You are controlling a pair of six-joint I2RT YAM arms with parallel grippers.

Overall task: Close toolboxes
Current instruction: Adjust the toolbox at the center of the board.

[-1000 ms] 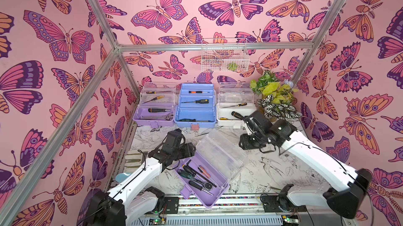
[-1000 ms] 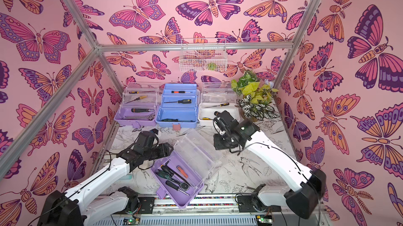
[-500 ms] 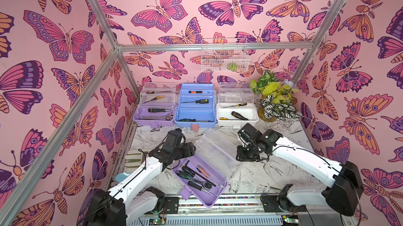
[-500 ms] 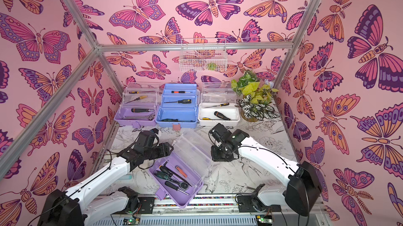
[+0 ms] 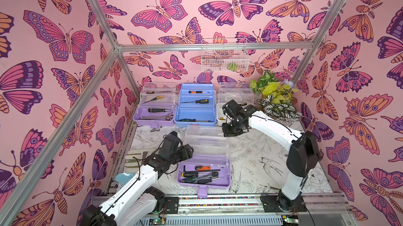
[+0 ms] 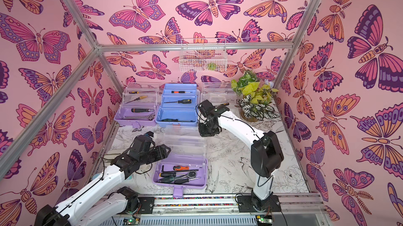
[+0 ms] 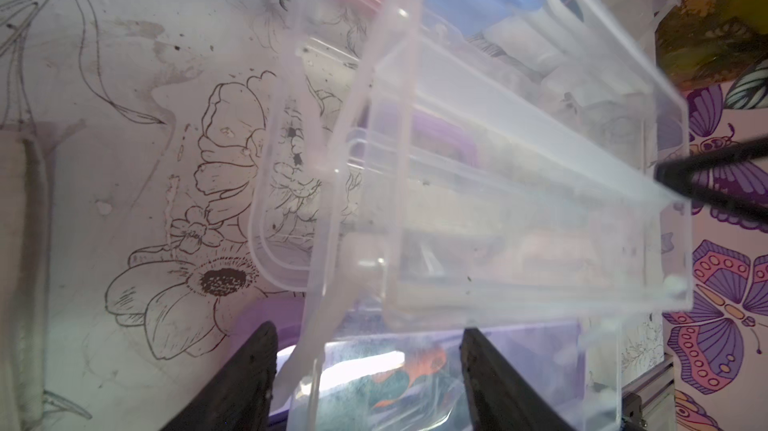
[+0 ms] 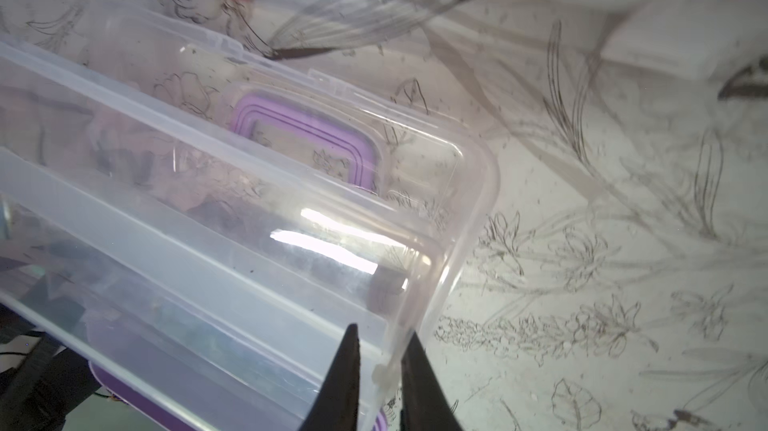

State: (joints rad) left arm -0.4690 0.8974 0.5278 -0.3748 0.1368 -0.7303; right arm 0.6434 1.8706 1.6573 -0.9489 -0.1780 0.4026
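The front lilac toolbox lies near the table's front with several tools in it. Its clear lid stands open and upright. My right gripper is at the lid's far right corner, jaws narrow on the lid's side wall. My left gripper stands open at the lid's left end, straddling its end wall without pinching it. Three more open toolboxes line the back: lilac, blue and white, the last partly hidden by my right arm.
A white wire basket hangs on the back wall. Potted plants fill the back right corner. A pale glove lies at the left edge beside my left arm. A metal rail runs along the front.
The front lilac toolbox has turned from diagonal to square with the front rail. My right gripper moved further back over the table to the lid's corner and narrowed on it.
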